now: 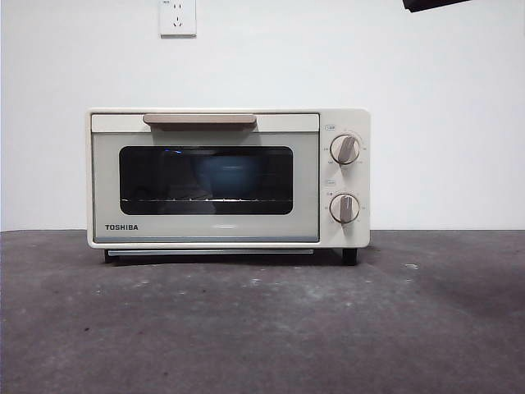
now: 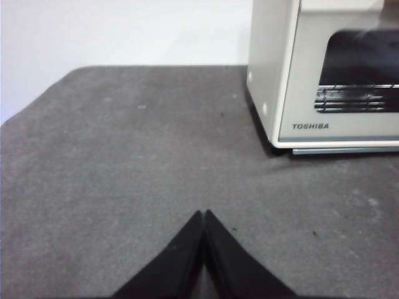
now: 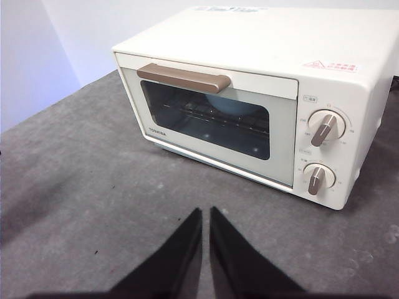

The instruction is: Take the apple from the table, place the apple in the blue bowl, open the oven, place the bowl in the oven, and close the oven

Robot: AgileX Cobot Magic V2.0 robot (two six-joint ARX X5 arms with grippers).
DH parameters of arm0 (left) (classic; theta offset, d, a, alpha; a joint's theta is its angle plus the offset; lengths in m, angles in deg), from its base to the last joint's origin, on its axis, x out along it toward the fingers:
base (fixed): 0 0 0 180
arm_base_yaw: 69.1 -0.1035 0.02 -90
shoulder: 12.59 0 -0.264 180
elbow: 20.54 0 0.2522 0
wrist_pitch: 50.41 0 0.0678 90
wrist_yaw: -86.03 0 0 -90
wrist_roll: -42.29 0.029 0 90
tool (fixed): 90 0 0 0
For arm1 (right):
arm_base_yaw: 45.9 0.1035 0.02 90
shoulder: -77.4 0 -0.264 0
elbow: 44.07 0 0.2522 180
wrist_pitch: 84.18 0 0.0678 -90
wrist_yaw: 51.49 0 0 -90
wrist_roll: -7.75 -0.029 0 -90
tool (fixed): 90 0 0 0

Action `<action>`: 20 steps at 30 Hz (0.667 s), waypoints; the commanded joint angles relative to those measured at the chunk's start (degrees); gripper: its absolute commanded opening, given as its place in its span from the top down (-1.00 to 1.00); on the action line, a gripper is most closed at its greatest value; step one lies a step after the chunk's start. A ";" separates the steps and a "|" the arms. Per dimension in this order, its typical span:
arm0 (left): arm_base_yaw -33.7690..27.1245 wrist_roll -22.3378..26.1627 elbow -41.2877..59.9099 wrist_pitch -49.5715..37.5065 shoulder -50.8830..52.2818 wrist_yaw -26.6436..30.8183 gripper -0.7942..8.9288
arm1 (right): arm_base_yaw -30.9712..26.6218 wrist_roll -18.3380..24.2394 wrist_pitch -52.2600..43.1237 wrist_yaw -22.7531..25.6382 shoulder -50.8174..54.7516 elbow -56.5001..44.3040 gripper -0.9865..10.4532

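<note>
The oven (image 1: 228, 178) door is sitting shut with the blue bowl (image 1: 223, 175) inside. Both pincers, left pincer (image 2: 204, 213) and right pincer (image 3: 205, 210), are resting pressed together and holding nothing, so little could be going wrong now.

A plain white wall (image 1: 426, 123) rises behind everything, and a white electrical socket (image 1: 178, 17) is mounted on it, high up and left of centre.

Cream-white oven (image 1: 228, 178), beige handle (image 1: 199, 120), seemingly blue bowl (image 1: 225, 174) inside, dark grey scuffed table (image 1: 262, 328)

"TOSHIBA" stands in dark letters on the lower left of the oven (image 1: 205, 234) door; other labels are illegible.
</note>
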 commanded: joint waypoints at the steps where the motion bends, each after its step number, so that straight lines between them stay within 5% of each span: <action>1: -0.15 -1.70 1.33 0.55 0.02 -0.07 0.82 | 0.55 0.46 -0.55 0.04 -0.13 0.07 0.82; 20: -0.15 -2.29 1.33 0.35 0.04 -0.09 0.82 | 0.55 0.46 -0.55 0.04 -0.13 0.07 0.82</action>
